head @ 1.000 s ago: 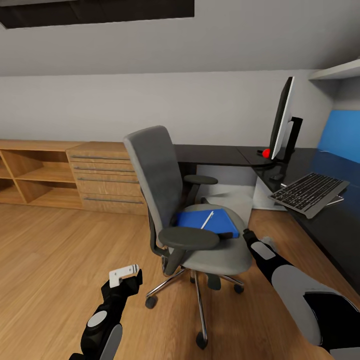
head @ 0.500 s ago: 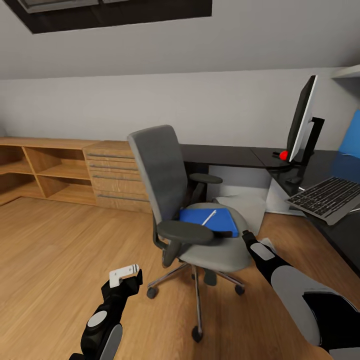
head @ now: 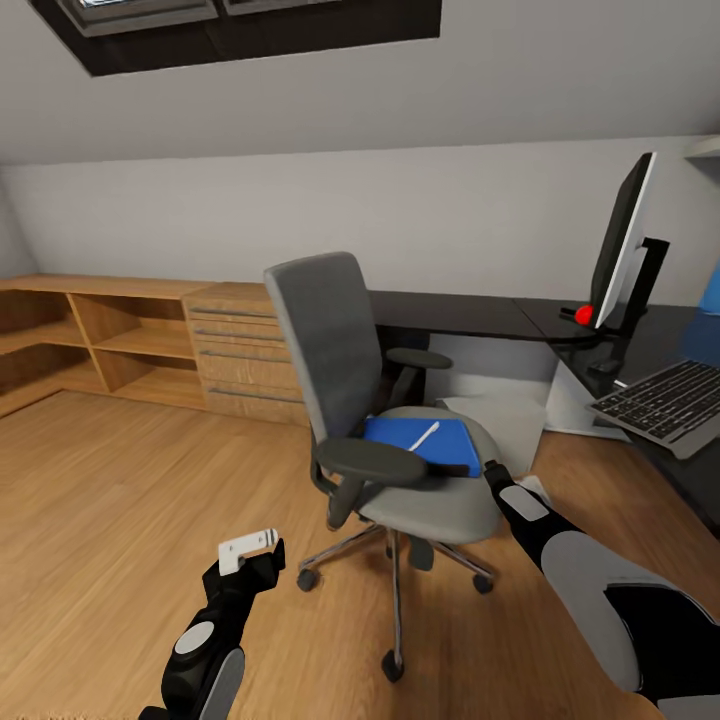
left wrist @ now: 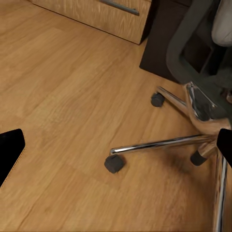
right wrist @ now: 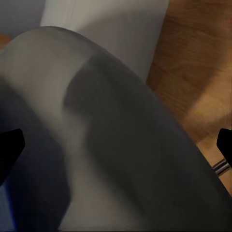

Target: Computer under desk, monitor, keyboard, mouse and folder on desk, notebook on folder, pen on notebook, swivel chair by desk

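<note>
Attic bedroom, wood floor: the folder [head: 420,443] lies on the swivel chair [head: 385,420] seat, pen [head: 423,436] on top. Your right gripper [head: 493,470], jaws wide, touches the seat edge; nudging could roll the chair. Left gripper [head: 248,548] hangs wide, empty.

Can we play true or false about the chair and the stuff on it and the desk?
1. The blue folder lies on the chair seat. True.
2. The pen is on the floor. False: it lies on the folder.
3. The keyboard is on the desk. True.
4. The monitor stands on the wooden cabinet. False: it stands on the desk.
5. The left pincer holds the folder. False: it is open over the floor, holding nothing.
</note>
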